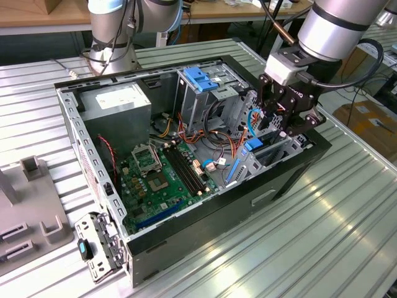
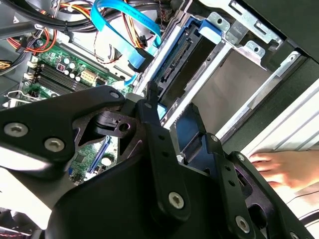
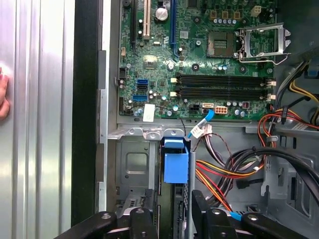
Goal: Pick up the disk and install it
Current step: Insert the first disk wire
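We are observing the gripper (image 3: pixel 173 195) over the disk (image 3: pixel 176 164) with wide-set fingers (image 3: pixel 199 209), not clamped; the disk is standing on edge inside the drive bay (image 3: pixel 132 167) of the computer case (image 1: pixel 205 226).

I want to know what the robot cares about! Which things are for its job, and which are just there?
For the job: disk, gripper, drive bay.
Just there: motherboard, power supply, wire bundle, a person's hand.
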{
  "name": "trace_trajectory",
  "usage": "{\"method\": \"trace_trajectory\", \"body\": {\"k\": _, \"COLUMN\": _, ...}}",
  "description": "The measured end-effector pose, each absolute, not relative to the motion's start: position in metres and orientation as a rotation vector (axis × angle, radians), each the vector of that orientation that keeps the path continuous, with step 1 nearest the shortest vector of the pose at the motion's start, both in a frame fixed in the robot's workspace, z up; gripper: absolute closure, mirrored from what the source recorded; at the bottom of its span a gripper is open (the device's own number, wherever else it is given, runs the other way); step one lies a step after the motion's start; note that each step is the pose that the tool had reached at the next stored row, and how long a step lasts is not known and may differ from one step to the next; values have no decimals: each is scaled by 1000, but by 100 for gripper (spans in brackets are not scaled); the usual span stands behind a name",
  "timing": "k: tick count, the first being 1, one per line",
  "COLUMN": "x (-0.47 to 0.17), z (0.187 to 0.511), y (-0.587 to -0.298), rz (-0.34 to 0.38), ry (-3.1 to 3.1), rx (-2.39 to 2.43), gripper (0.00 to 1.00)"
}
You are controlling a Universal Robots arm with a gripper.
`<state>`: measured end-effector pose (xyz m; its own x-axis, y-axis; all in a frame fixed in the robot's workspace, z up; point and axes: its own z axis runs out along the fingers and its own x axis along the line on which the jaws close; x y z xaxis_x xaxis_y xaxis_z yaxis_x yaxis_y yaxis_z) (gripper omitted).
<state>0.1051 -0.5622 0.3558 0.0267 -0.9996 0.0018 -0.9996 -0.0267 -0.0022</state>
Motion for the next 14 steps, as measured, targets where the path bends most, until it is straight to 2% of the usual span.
{"method": "trace_trajectory", "body": {"k": 14, "x": 105, "z": 364, "y": -562, "rz": -5, "ry": 2191, "rx": -2251, "gripper": 57}}
